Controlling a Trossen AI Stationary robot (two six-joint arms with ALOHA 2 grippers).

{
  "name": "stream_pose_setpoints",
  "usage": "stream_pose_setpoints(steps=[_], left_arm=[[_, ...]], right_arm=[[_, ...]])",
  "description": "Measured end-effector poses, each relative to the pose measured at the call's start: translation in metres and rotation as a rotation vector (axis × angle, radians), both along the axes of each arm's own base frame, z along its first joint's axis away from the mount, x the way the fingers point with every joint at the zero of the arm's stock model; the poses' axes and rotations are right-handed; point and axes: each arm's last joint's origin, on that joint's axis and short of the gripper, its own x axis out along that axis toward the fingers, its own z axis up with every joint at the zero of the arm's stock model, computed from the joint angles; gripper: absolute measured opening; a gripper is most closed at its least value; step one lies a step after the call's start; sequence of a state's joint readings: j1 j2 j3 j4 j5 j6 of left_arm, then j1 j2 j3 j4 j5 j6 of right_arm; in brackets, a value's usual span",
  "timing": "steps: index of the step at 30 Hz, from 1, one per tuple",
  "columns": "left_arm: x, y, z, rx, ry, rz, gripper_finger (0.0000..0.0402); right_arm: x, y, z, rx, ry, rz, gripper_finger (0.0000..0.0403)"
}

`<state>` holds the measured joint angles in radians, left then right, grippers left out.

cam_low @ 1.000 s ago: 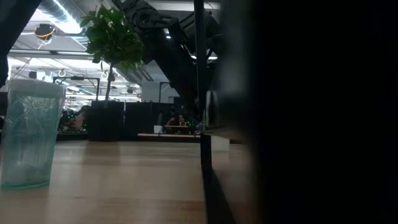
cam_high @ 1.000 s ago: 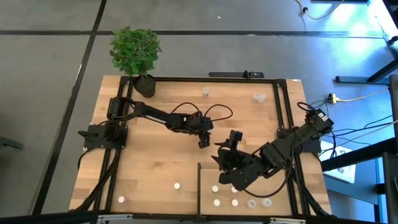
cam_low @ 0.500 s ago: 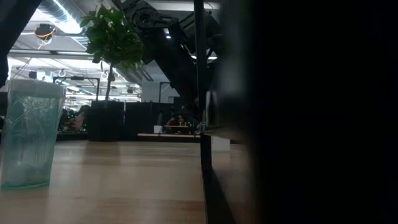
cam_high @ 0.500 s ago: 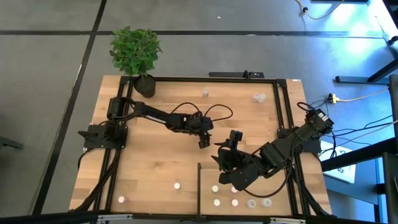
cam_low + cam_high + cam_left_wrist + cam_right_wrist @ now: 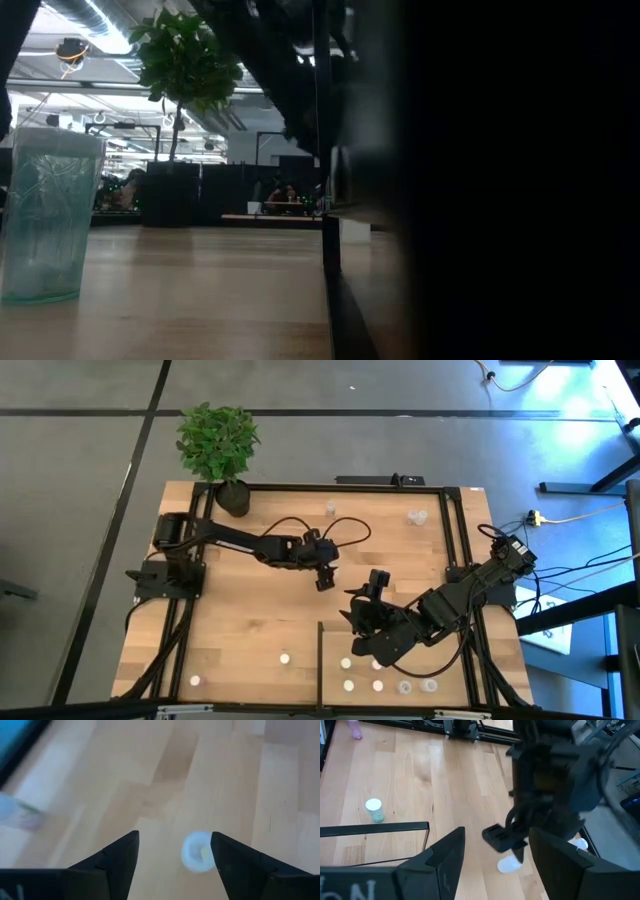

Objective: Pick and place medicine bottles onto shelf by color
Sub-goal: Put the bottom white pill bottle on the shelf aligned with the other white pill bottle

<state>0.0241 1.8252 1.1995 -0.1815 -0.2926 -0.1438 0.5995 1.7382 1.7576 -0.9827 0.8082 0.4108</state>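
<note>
My left gripper [image 5: 322, 577] is open over the middle of the table and points down. In the left wrist view [image 5: 175, 837] a white-capped bottle [image 5: 197, 851] stands on the wood below and between its fingers, closer to one of them. The right wrist view shows that bottle [image 5: 509, 865] under the left gripper [image 5: 501, 840]. My right gripper [image 5: 365, 610] is open and empty [image 5: 495, 870] just beyond the shelf's far edge. Several bottles stand on the shelf [image 5: 440, 655], among them white-capped ones [image 5: 347, 685] and translucent ones [image 5: 405, 686].
Loose bottles stand on the table near the far edge [image 5: 330, 508] [image 5: 417, 516] and at the near left [image 5: 284, 658] [image 5: 195, 681]. A potted plant [image 5: 218, 445] stands at the far left corner. A translucent bottle [image 5: 45, 215] stands close to the low camera.
My left gripper has moved a little toward the table's far and left edges, now opened wider, with its arm swung back at the shoulder. My right arm has kept still.
</note>
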Motion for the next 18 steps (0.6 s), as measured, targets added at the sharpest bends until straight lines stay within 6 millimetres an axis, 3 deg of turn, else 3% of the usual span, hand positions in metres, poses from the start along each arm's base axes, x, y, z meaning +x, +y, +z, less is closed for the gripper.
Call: stream_pose_setpoints(steps=[7,18], left_arm=[[-0.027,-0.017,0.043,0.034,0.003,-0.017,0.024],[-0.095,-0.074,0.103,0.178,0.003,-0.05,0.024]], right_arm=[[0.001,0.001,0.001,0.009,-0.014,0.0,0.0223],[0.003,0.002,0.002,0.025,-0.036,0.0,0.0223]])
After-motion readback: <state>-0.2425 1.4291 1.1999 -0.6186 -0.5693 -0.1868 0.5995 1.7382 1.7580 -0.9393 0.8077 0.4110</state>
